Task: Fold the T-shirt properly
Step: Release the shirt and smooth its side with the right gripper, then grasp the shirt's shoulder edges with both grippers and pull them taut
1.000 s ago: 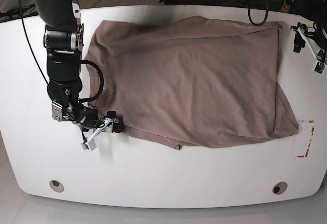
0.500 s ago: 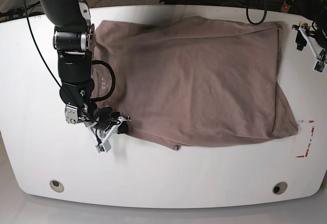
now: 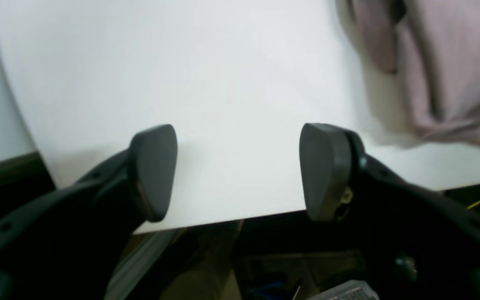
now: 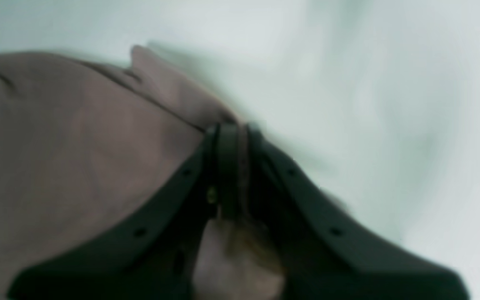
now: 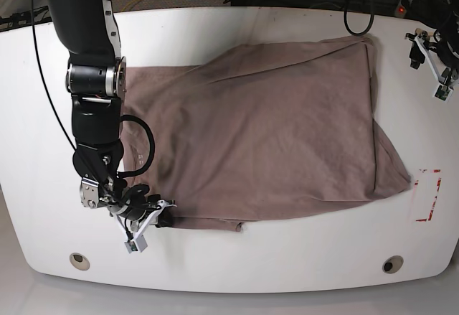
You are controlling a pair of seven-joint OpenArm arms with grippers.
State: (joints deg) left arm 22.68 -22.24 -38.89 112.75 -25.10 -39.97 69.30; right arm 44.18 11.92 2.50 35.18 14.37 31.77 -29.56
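Since the earlier base frames: shirt [image 5: 265, 132] dragged toward the lower left of the frame, far edge pulled away from the table's top rim, upper-left corner now lower and slanted. Right gripper [image 5: 147, 222] shifted down, now near the lower left of the base view.

Shirt location: spread over the middle of the white table [image 5: 287, 257], reaching from beside the right arm [image 5: 90, 78] at left to near the red tape marks [image 5: 428, 194] at right. Lower right corner pointed toward those marks. Near edge folded double along the bottom.

Right gripper: jaws pressed together, pinching the shirt's lower-left edge; in the right wrist view, cloth [image 4: 77, 158] seen sandwiched between the dark fingers [image 4: 227, 162], picture blurred.

Left gripper [image 3: 238, 171]: jaws spread wide, holding nothing, hovering over the bare table edge [image 3: 223, 104]. In the left wrist view, shirt corner [image 3: 444, 71] at upper right, well apart from the pads [image 3: 323, 166]. In the base view, left gripper [image 5: 430, 64] at the upper right, beside the table rim.
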